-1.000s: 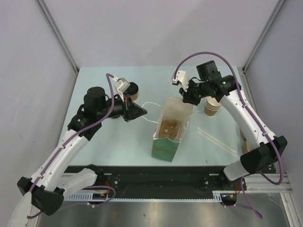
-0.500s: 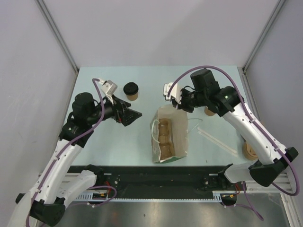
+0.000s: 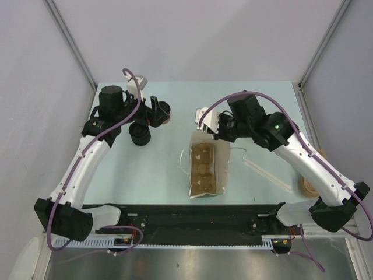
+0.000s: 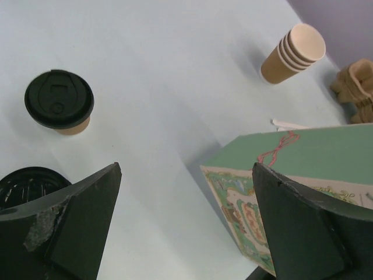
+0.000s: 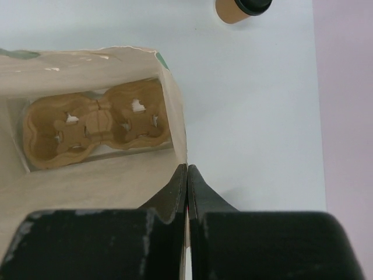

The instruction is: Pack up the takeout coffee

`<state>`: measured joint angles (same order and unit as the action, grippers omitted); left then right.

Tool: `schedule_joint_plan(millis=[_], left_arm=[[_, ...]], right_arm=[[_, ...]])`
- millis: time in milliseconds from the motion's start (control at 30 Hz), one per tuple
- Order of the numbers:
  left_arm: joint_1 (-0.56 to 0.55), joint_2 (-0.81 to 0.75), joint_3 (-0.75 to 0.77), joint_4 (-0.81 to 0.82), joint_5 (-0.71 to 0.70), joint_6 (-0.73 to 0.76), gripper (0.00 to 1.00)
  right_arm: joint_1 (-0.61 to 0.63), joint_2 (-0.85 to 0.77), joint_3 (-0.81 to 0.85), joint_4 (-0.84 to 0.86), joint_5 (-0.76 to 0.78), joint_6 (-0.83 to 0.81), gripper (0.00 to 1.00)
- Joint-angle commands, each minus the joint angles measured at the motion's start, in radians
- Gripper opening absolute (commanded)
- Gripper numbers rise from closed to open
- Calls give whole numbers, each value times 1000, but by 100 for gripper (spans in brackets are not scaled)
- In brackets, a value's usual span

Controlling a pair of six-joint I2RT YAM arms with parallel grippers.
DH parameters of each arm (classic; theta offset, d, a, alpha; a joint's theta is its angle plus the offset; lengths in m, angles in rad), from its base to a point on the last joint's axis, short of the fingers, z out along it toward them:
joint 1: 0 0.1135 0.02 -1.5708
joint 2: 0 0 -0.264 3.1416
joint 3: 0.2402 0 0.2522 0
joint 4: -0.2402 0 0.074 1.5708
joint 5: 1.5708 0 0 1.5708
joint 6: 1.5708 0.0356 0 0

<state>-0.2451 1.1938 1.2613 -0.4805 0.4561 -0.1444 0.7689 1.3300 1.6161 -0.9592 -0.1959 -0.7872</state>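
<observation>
Left gripper point(image 4: 186, 167) swung near lids point(image 4: 28, 182), bag point(image 4: 303, 153)

Pale blue-green table point(image 3: 145, 169) enclosed by plain grey walls point(image 3: 192, 41), evenly lit.

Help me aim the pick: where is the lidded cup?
Top view: the lidded cup stands far-left on the table, just ahead of the open left gripper, left of the bag.

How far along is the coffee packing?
Done: the paper bag stands open with the cup carrier seated at its bottom. In hand: the right pincer is shut on the bag's rim, and the left pincer is open near the lidded coffee cup without gripping it. Left: grasp the cup and set it into the carrier.
</observation>
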Motion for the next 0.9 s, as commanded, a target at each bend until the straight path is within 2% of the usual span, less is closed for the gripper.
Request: schedule_joint_plan(millis=[0, 67, 267, 500, 633, 867], left_arm=[[9, 6, 24, 43, 59, 72, 99], [9, 47, 26, 65, 56, 78, 99], [13, 360, 347, -205, -106, 213, 98], [15, 633, 599, -262, -270, 204, 99], [17, 729, 684, -274, -342, 223, 100], [39, 857, 791, -337, -288, 292, 100]], right_arm=[[12, 8, 1, 33, 64, 42, 0], [12, 15, -1, 40, 67, 43, 0], [-6, 32, -2, 34, 52, 57, 0], [-34, 84, 19, 17, 38, 68, 0], [-40, 115, 44, -7, 27, 80, 0], [-59, 159, 71, -32, 6, 112, 0]])
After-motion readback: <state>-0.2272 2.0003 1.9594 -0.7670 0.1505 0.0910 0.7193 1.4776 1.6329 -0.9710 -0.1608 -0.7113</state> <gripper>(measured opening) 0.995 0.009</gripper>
